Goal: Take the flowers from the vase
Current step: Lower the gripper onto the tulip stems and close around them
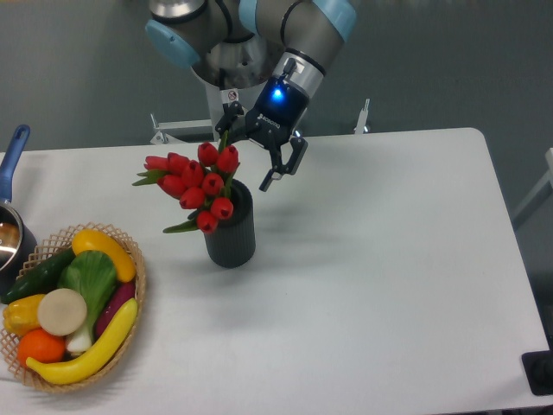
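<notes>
Flowers [197, 186]: bunch of red tulip buds w/ green leaves, seated in vase [232, 232], heads leaning toward left edge of table [389, 285]. Vase: dark, ribbed, upright, standing left of table centre, nearer rear edge than front edge. Stems hidden inside vase mouth; how deep, not visible.

Gripper [246, 149]: tilted, jaws spread wide, nothing held. Poised just above and behind uppermost buds, toward rear edge; one finger beside topmost right-hand bud, other finger clear on the right, over bare table behind vase rim. Contact w/ buds: cannot tell from this view. Blue light lit on wrist.

Step in hand, as judged: approach/alignment before grasp. Nothing closed on yet, flowers not lifted, task in early phase.

Next move, as judged: descend and shift slightly toward left edge so both fingers straddle bunch, pref. around gathered stems or leaves just above vase mouth rather than on the soft buds; then close, then lift roughly straight up along vase axis. Sideways pull likely to drag or tip vase, since nothing holds it down.

Other items: woven basket [138, 285] of fruit & veg near front-left corner, well apart from vase; pot w/ blue handle [15, 147] at left edge, partly cut off by frame. Neither lies in approach path
</notes>
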Controlling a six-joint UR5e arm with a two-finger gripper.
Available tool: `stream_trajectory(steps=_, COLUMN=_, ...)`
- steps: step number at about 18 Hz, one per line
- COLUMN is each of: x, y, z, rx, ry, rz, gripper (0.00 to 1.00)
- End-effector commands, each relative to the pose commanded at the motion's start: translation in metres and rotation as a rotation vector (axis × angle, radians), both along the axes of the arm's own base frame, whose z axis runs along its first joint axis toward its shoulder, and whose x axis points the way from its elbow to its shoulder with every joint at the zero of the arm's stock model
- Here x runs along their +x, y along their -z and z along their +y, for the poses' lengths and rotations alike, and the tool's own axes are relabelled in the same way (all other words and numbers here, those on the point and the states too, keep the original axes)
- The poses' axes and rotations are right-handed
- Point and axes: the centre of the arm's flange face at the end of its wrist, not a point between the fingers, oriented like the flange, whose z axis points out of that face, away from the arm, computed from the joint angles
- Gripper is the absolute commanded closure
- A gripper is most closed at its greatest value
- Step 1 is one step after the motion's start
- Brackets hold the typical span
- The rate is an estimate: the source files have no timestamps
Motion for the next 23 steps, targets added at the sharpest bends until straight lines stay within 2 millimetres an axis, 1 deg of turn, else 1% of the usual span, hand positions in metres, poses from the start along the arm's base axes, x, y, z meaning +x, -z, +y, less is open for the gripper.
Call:
stream_trajectory(steps=3, x=-0.005, y=0.004, z=0.013, rx=-0.004, ry=0.03, rz=-0.015, gripper=0.0)
stream_trajectory(steps=4, x=-0.004, y=0.005, z=0.021, rx=-0.005, ry=0.049, rz=-0.018, gripper=0.0)
stream_trajectory(steps=5, x=-0.004, y=0.007, z=0.024, rx=-0.007, ry=0.059, rz=-0.023, gripper=0.0)
stream_trajectory(steps=8, x=-0.002, y=0.011, z=0.028, rx=-0.01, ry=0.069, rz=-0.031, gripper=0.0)
stream_trajectory(steps=11, x=-0.006, y=0.008, z=0.03, rx=-0.008, ry=0.07, rz=-0.025, gripper=0.01)
stream_trajectory(steps=13, x=-0.006, y=0.009, z=0.031, rx=-0.008, ry=0.073, rz=-0.025, gripper=0.08)
stream_trajectory(steps=14, x=-0.006, y=0.01, z=0.032, rx=-0.009, ry=0.074, rz=-0.028, gripper=0.14)
stream_trajectory(steps=16, x=-0.006, y=0.009, z=0.032, rx=-0.009, ry=0.074, rz=-0.026, gripper=0.31)
stream_trajectory(steps=19, x=-0.007, y=0.008, z=0.032, rx=-0.008, ry=0.074, rz=-0.024, gripper=0.53)
stream_trajectory(steps=20, x=-0.007, y=0.008, z=0.032, rx=-0.008, ry=0.074, rz=-0.023, gripper=0.58)
stream_trajectory(steps=21, x=-0.007, y=0.007, z=0.032, rx=-0.006, ry=0.074, rz=-0.021, gripper=0.63)
stream_trajectory(steps=23, x=-0.007, y=0.006, z=0.032, rx=-0.006, ry=0.074, rz=-0.019, gripper=0.66)
